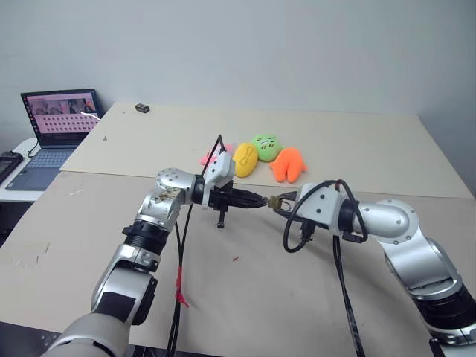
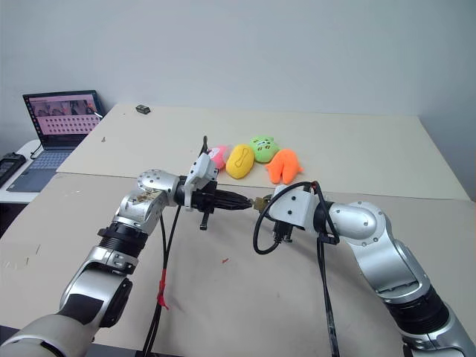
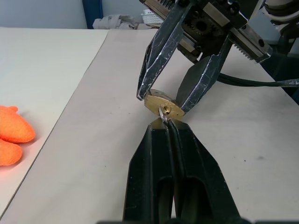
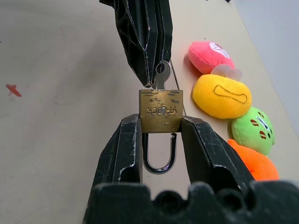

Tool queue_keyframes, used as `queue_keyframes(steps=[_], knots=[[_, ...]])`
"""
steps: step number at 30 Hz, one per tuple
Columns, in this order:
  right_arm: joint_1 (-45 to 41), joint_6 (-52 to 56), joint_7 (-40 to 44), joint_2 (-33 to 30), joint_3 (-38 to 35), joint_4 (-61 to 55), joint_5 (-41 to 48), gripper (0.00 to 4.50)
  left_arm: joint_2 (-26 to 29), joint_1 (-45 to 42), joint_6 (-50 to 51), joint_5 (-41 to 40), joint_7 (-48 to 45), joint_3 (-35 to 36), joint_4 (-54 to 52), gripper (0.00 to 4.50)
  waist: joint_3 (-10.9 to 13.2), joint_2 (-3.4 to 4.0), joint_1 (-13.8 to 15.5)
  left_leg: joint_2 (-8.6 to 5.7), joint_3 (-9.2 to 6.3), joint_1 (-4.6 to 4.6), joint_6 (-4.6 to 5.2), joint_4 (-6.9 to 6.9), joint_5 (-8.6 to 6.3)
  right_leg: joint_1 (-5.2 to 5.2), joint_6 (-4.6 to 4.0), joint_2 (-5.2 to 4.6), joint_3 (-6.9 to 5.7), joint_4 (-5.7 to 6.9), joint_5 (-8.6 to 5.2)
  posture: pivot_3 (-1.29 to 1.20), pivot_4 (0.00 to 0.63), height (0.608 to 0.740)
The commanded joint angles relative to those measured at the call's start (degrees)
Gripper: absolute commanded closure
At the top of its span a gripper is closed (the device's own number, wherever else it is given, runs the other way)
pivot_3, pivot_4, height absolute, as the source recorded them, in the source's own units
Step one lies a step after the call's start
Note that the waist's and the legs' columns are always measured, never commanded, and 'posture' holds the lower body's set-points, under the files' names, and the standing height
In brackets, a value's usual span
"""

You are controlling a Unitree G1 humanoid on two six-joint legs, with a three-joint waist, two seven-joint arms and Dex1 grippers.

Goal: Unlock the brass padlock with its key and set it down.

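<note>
One squarish brass padlock with a thin silvery shackle hangs above the counter, clamped in the right claw. The left claw pinches its one key. Four soft plush toys lie beyond.

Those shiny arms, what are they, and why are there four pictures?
They belong to a robot. Two pictures come from cameras in its head, looking down at a table. The other two come from cameras on its wrists, so you see the black fingers close up. The right gripper squeezes a little brass padlock. The left gripper is shut on the key, which is pushed into the lock. On the table lie four plush toys and, off to the left on another table, stands a laptop.
</note>
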Motion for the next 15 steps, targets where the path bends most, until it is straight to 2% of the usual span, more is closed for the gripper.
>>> queue_keyframes(steps=[1, 6, 9, 11, 14, 15], knots=[[-0.45, -0.47, 0.42, 0.64, 0.90, -2.57, 0.87, 3.59, -1.01, -1.52, 7.58, -3.08, 3.85, 1.96, -2.93, 4.39, 0.00, 0.00, -0.02, 0.00, 0.00, 0.00, 0.00, 0.00, 0.00, 0.00, 0.00, 0.00, 0.00, 0.01, 0.00, 0.00, 0.150, 0.650], [-0.60, -0.46, 0.47, 0.54, 0.82, -2.49, 0.85, 3.59, -1.41, -0.75, 24.38, -8.95, 8.66, 4.97, -6.79, 4.39, 0.00, 0.00, -0.31, 0.01, -0.10, 0.01, 0.01, -0.01, -0.01, -0.01, 0.01, 0.00, 0.00, 0.03, 0.00, 0.00, 0.150, 0.650], [-0.90, -0.71, 0.45, 0.54, 0.86, -2.10, 0.84, 3.59, -1.90, -2.37, 39.26, -14.62, 13.26, 9.17, -6.54, 3.67, 0.01, -0.01, -0.53, 0.03, -0.22, 0.02, 0.01, 0.00, -0.01, -0.01, 0.01, 0.00, -0.01, 0.07, 0.00, 0.00, 0.150, 0.650], [-1.00, -0.84, 0.45, 0.49, 0.90, -1.90, 0.84, 3.59, -1.46, -2.35, 46.52, -18.35, 14.43, 11.33, -7.93, 3.00, 0.01, -0.01, -0.72, 0.04, -0.41, 0.02, 0.01, 0.01, -0.01, 0.00, 0.01, 0.01, -0.03, 0.07, -0.01, 0.00, 0.150, 0.650], [-1.11, -0.94, 0.53, 0.42, 1.00, -1.69, 0.79, 3.59, 0.73, -0.87, 51.57, -21.16, 13.78, 11.73, -10.05, 2.03, 0.01, -0.02, -1.04, 0.06, -0.45, 0.03, 0.00, 0.00, 0.00, -0.01, 0.01, 0.02, -0.05, 0.09, -0.01, 0.00, 0.150, 0.650], [-1.16, -0.99, 0.58, 0.36, 1.06, -1.55, 0.77, 3.59, 2.59, 0.29, 50.93, -20.34, 12.15, 9.38, -11.59, 2.03, 0.01, -0.01, -1.09, 0.09, -0.44, 0.04, 0.00, 0.00, 0.00, -0.01, 0.01, 0.02, -0.05, 0.09, -0.01, 0.00, 0.150, 0.650]])
